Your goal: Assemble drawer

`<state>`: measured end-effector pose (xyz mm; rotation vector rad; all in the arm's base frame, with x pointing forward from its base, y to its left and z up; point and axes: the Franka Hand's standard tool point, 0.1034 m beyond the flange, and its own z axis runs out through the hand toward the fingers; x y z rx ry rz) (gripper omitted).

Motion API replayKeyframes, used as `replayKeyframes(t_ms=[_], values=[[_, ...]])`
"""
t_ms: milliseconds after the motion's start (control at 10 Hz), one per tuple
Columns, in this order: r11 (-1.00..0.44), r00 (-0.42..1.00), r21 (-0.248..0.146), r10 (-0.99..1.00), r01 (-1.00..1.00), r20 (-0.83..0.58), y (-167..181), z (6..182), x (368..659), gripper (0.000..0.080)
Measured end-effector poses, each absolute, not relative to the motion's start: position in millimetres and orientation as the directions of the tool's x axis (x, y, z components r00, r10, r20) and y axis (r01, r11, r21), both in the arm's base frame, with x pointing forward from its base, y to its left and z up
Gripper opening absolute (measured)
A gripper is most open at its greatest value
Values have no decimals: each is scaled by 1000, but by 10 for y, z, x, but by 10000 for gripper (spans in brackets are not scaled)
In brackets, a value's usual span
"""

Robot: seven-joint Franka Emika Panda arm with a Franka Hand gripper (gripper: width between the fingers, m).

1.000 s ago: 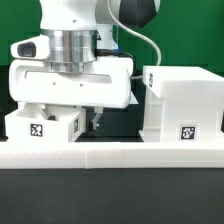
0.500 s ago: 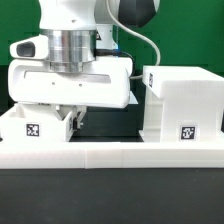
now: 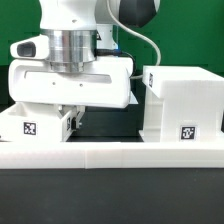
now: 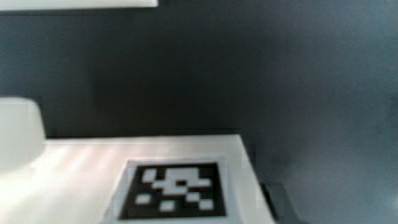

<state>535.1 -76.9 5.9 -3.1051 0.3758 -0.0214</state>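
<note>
A small white drawer tray [image 3: 35, 125] with a square tag sits low on the exterior view's left. My gripper [image 3: 66, 118] hangs straight down over its right wall. One dark finger [image 3: 73, 119] presses that wall from outside; the other finger is hidden inside the tray. The tall white casing [image 3: 182, 98], with a tag low on its front, stands apart on the exterior view's right. The wrist view shows the tray's white surface [image 4: 89, 165] and its tag [image 4: 178, 190] close below, with dark table beyond. The second tray is out of view.
A long white rail [image 3: 110, 152] runs across the front, just before the tray and the casing. A gap of dark table [image 3: 110, 125] lies between the tray and the casing. The arm's wide white hand [image 3: 70, 85] covers the space above the tray.
The visible finger has moved toward the exterior view's left, up to the tray's wall. The tray has slid a little to the left. The casing has not moved.
</note>
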Motion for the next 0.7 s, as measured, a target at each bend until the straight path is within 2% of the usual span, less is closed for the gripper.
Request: replayKeyframes(t_ms=[200, 500, 700], values=[[-975, 975, -15, -223, -223, 12, -767, 67, 5351, 41], [-998, 998, -18, -62, -62, 28, -780, 200, 5378, 41], [-1000, 999, -14, -29, -28, 29, -755, 202, 5378, 41]])
